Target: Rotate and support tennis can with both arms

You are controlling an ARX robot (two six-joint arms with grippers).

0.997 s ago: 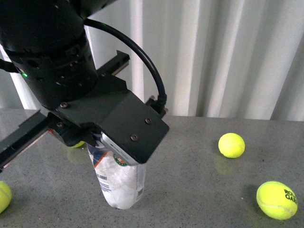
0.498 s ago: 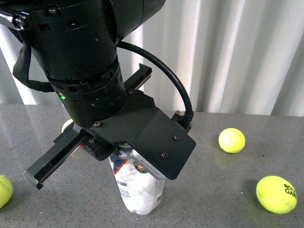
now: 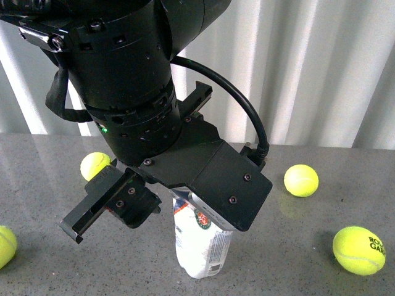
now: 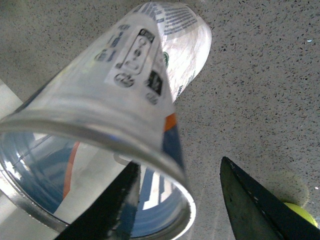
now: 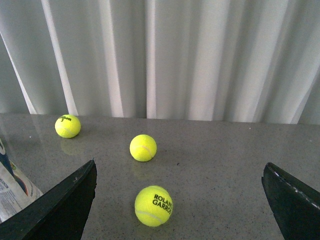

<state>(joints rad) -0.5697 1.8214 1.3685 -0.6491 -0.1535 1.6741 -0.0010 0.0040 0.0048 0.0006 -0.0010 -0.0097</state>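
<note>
Clear plastic with a navy, white and orange label makes up the tennis can (image 3: 202, 246), a tube standing nearly upright on the speckled grey bench (image 3: 296, 259), its closed end down and its silver rim (image 4: 100, 135) up under the left arm. The long axis runs roughly vertical, leaning slightly, so the can lies directly below the bulky black left arm (image 3: 129, 86) and close in front of the robot's body.

In the left wrist view the left pincer (image 4: 175, 200) is at the rim: one black finger (image 4: 115, 205) crosses the open mouth and seems to touch or sit inside the rim, while the other finger (image 4: 255, 200) stands outside the wall with a gap of bench visible between it and the can. The pincer therefore reads as spread rather than clamped on the wall.

The right wrist view shows the right pincer (image 5: 180, 200) wide apart and empty, with only the edge of the can's label (image 5: 12, 192) at one border, beside one finger. The right arm is thus farther from the can than the left, and would probably have to travel toward the label side to lend support.

Yellow tennis balls (image 3: 301, 180) lie scattered on the bench, apart from the can, before a white pleated curtain (image 3: 308, 68).
</note>
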